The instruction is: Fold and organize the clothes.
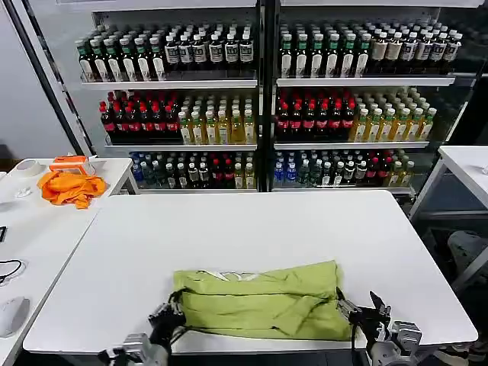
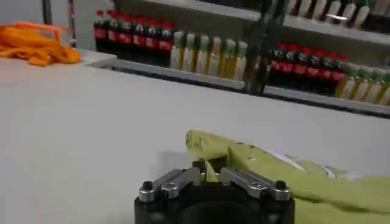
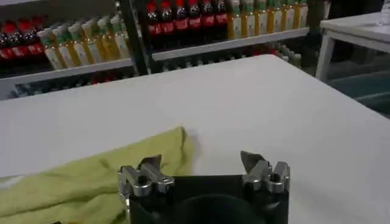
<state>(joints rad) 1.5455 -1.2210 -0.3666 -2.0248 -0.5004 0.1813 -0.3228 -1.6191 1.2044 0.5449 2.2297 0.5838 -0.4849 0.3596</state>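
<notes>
The clothes are one yellow-green T-shirt (image 1: 259, 302), folded into a wide band near the front edge of the white table (image 1: 252, 229). My left gripper (image 1: 165, 319) sits at the shirt's left end. In the left wrist view it (image 2: 209, 173) is shut on a raised fold of the shirt (image 2: 268, 170). My right gripper (image 1: 367, 314) is just off the shirt's right end. In the right wrist view it (image 3: 200, 163) is open wide, with bare table between the fingers and the shirt's edge (image 3: 91, 182) beside one finger (image 3: 148, 165).
A bright orange cloth (image 1: 71, 187) lies on a side table at the left, also in the left wrist view (image 2: 36, 44). Bottle shelves (image 1: 259, 84) line the back. Another white table (image 1: 467, 165) stands at the right. A cable and a small white object (image 1: 11, 315) lie on the left table.
</notes>
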